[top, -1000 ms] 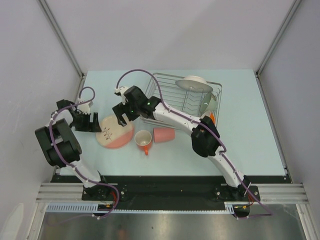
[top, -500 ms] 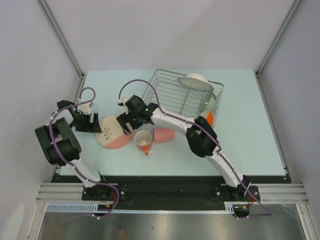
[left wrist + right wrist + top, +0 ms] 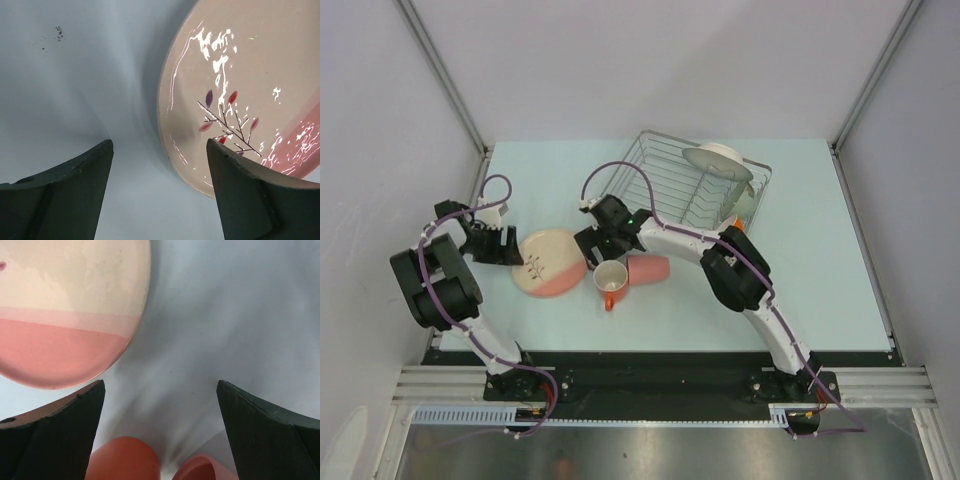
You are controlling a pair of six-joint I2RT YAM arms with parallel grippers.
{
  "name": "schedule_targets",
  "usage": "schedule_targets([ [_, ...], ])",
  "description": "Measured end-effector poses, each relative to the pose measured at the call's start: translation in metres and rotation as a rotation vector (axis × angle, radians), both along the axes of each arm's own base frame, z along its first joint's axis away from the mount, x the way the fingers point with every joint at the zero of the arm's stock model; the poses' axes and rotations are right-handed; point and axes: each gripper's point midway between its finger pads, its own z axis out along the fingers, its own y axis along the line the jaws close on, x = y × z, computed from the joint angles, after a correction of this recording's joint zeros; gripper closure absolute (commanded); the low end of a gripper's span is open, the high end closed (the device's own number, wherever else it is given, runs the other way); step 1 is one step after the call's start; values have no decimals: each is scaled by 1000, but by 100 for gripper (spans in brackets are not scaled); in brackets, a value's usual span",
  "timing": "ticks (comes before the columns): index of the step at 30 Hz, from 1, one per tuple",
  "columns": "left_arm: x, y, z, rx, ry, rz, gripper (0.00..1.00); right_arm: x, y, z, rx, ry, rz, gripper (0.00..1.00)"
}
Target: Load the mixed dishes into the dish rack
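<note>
The pink plate (image 3: 552, 262) (image 3: 240, 90) (image 3: 65, 305) lies flat on the table, cream with a pink band. My left gripper (image 3: 510, 245) (image 3: 160, 165) is open at the plate's left rim, with one finger over the plate and the other over the table. The orange-handled mug (image 3: 609, 280) (image 3: 122, 460) stands upright beside the pink tumbler (image 3: 648, 268) (image 3: 205, 469), which lies on its side. My right gripper (image 3: 597, 250) (image 3: 160, 410) hangs open just behind the mug, holding nothing. The dish rack (image 3: 670, 175) holds a white dish (image 3: 718, 160), a pale green bowl (image 3: 740, 205) and an orange cup (image 3: 744, 231).
The right arm (image 3: 680, 240) stretches across the rack's front edge. White walls and metal posts (image 3: 445, 80) close in the table on the left, right and back. Bare table (image 3: 820, 260) lies to the right of the rack.
My right gripper has swung from over the plate's far rim to the right and nearer, ending behind the mug. The rack has shifted slightly to the right. My left gripper has narrowed a little.
</note>
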Motion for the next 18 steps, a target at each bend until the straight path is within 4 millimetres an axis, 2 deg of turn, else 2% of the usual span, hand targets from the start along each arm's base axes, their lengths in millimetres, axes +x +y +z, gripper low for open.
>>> schedule_targets([
  [5, 2, -7, 1, -17, -7, -18, 23, 1, 11, 1, 25, 6, 24, 0],
  [13, 9, -38, 2, -50, -13, -101, 23, 2, 38, 5, 100, 33, 85, 0],
  [18, 11, -41, 0, -60, -13, -110, 23, 2, 52, 7, 140, 51, 116, 1],
])
